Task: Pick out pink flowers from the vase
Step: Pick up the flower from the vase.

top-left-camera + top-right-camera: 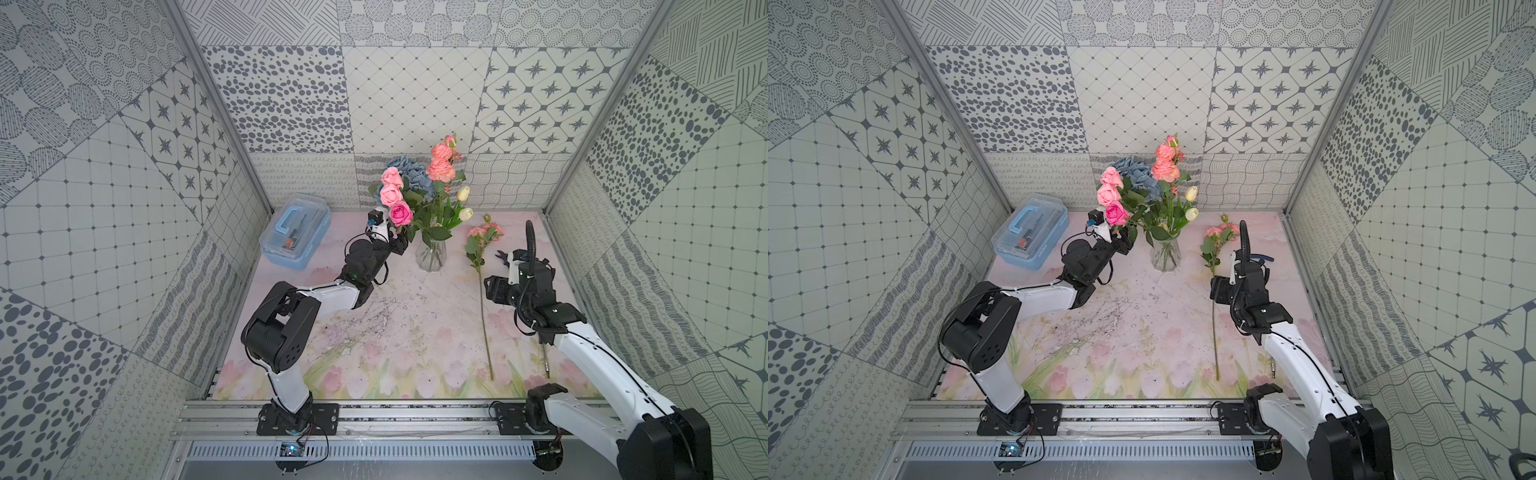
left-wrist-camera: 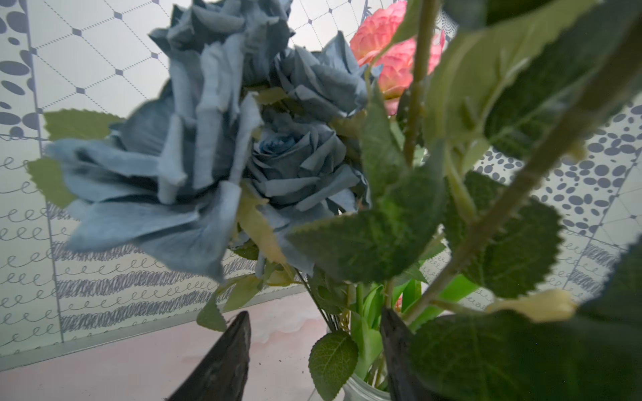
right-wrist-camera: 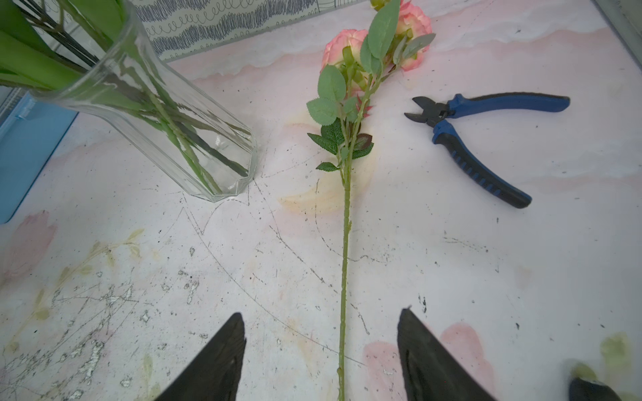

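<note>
In both top views: vase [image 1: 431,258] upright toward the back of the floral table [image 1: 395,328], holding three pink flowers [image 1: 391,194] leaning toward the left arm, salmon-pink roses [image 1: 441,168] tallest at the rear, a dusty-blue flower head [image 1: 409,172] and cream tulips [image 1: 464,193]. Just beside the vase, left gripper [image 1: 399,245] raised among the leaves under the lowest pink bloom. To the right of the vase, flat on the table, one loose rose spray [image 1: 478,245], head toward the back wall, with the right gripper [image 1: 492,289] over its stem. Blue-lidded box [image 1: 293,232] at the back left, well apart. From the left wrist: fingers [image 2: 222,361] spread, gap between them bare, a leafy green stem [image 2: 486,225] just beside one finger (contact impossible to tell), not pinched; dusty-blue flower head [image 2: 194,166] filling the view, vase rim [image 2: 361,390] low down. From the right wrist: fingers [image 3: 215,361] spread either side of the loose rose spray [image 3: 344,260], holding nothing; blue-handled pliers [image 3: 483,139] lying near its leaves, vase [image 3: 166,114] on the other side.
</note>
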Controlling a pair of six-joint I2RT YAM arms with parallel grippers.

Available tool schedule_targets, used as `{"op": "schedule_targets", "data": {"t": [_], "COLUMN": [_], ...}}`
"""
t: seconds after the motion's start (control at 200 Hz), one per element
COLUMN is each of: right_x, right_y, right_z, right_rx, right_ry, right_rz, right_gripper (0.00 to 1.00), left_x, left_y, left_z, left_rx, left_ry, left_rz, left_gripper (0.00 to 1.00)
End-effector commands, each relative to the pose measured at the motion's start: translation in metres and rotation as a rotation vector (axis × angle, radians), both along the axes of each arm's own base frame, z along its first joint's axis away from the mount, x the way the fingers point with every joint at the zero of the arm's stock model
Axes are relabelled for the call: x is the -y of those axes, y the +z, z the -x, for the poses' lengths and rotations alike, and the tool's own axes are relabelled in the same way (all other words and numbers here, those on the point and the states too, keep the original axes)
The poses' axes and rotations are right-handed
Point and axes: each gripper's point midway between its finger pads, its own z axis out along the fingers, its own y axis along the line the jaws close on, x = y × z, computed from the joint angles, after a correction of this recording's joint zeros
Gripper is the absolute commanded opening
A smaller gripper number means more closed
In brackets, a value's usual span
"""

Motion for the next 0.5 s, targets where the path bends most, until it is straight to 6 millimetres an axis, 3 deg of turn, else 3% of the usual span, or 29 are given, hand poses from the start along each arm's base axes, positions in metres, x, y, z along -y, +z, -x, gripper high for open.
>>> {"op": "schedule_targets", "data": {"t": [0.0,0.29,0.495], "right_x": [0.006,0.012,0.013], "right_y": [-0.001,-0.002,-0.003], "right_z": [0.006,0.009,0.011], "right_rx": [0.003,0.015,0.021], "right_ry": [-0.025,-0.043,-0.047], "right_rz": [0.018,0.041,0.042], "right_gripper": [0.71,0.71,0.71], "left_x": [0.016,0.025,0.038], "left_y": [0.027,0.009,0.021], "left_z": [0.016,0.021,0.018], "left_rx": [0.066,-0.006,0.006], "left_ry": [-0.159,-0.215,-0.266], "left_rz": [0.087,0.089,0.114], "left_gripper": [0.58,0.6,0.58]}}
